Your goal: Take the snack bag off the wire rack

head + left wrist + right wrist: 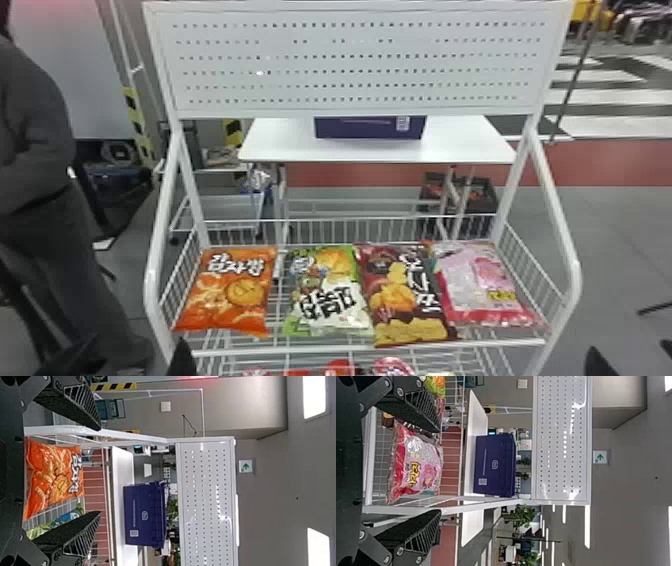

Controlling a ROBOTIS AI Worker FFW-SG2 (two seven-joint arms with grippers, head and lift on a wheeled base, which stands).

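Observation:
In the head view, my left gripper (134, 356) is at the bottom edge, left of the wire rack (370, 347); my right gripper (631, 356) is low at the right. Four snack bags lie side by side on the upper shelf: orange (227, 290), green-and-white (327, 290), dark brown (405, 295) and pink (482, 285). The left wrist view has my left gripper (99, 471) open, the orange bag (53, 475) beyond its spread fingers. My right gripper (440, 471) also stands open in the right wrist view, with the pink bag (417, 465) farther off. Nothing is held.
A lower shelf holds several red and pink packages (340, 368). The rack's side tubes (567, 280) and front rail flank the bags. Behind are a perforated panel (350, 60) and a white table (370, 150) with a dark blue box (370, 128).

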